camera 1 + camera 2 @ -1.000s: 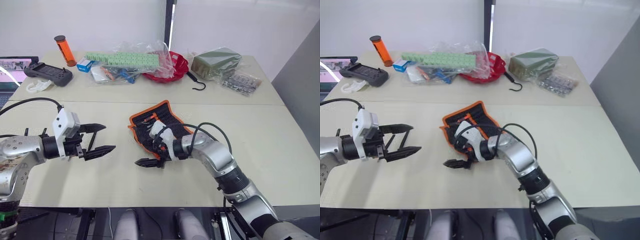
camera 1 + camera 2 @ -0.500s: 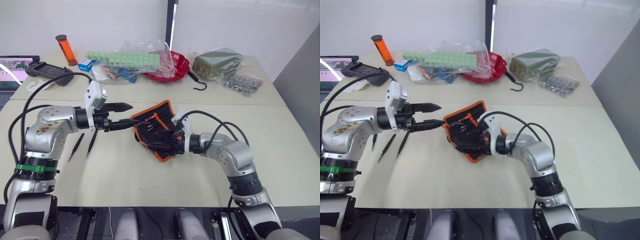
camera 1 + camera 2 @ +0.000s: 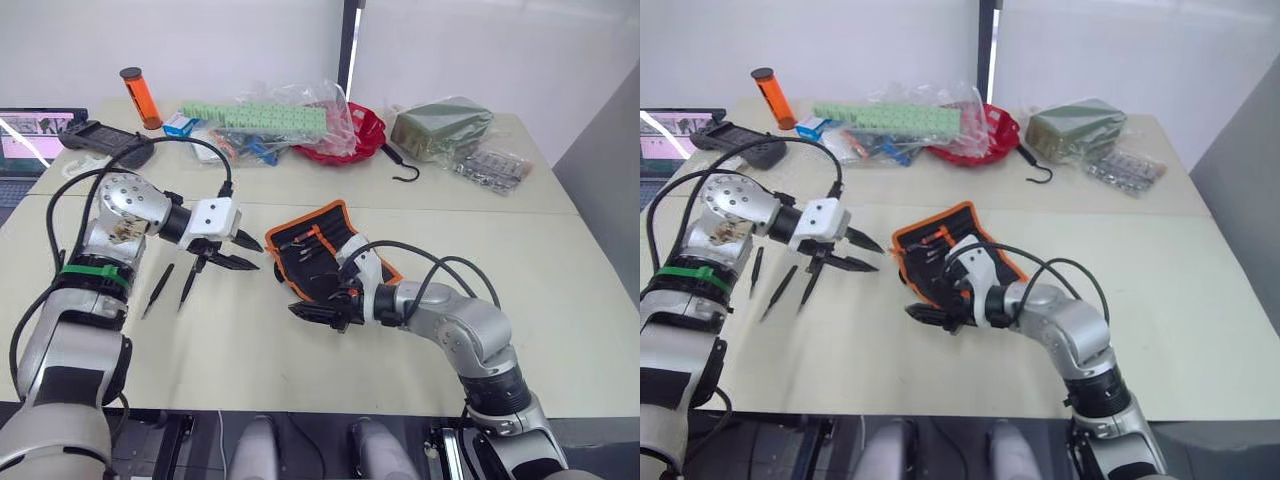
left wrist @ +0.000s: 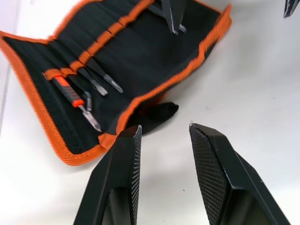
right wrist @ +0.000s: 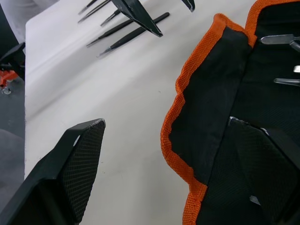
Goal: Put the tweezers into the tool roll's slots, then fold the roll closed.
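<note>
Jaws spread and empty, tweezers loose beside the open roll

Jaws of the left gripper [image 3: 238, 254] stand spread, holding nothing, low over the table [image 3: 560, 260] between the loose tweezers [image 3: 186, 284] and the tool roll [image 3: 318, 256]. Jaws of the right gripper [image 3: 318, 313] are also spread and empty, at the roll's near orange edge, one finger over the fabric. The roll lies unfolded, some tools already in its slots [image 4: 89, 75]. At least two tweezers lie flat on the table, just left of the left gripper. Likely risks: thin, flat tweezers may slip from the jaws, and the right gripper may drag the soft roll askew.
</note>
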